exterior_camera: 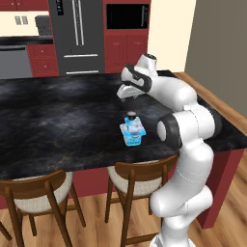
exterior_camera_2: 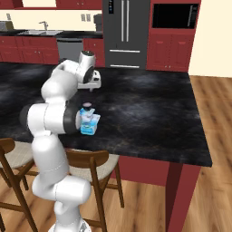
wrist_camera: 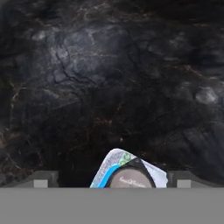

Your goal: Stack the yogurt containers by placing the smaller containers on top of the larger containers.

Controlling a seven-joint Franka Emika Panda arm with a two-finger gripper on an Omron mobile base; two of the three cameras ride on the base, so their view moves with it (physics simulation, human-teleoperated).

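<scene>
The larger container (exterior_camera: 133,138), a squarish light-blue tub, stands on the black island counter (exterior_camera: 58,120) near its front edge. The smaller container (exterior_camera: 130,121) sits upright on the tub's lid. In the right base view the tub (exterior_camera_2: 89,128) carries the small cup (exterior_camera_2: 87,111) the same way. My gripper (exterior_camera: 127,92) hangs open a short way above and behind the stack, touching neither; it is also in the right base view (exterior_camera_2: 90,84). In the hand view the tub's white-and-blue lid (wrist_camera: 108,168) and the cup's round top (wrist_camera: 130,179) lie low between my spread fingertips (wrist_camera: 42,179).
Two wooden chairs (exterior_camera: 137,181) (exterior_camera: 36,195) stand under the counter's front edge, below the stack. The counter ends at the right (exterior_camera_2: 199,136). A steel fridge (exterior_camera: 77,34) and red cabinets line the far wall. Bare counter stretches left of and behind the stack.
</scene>
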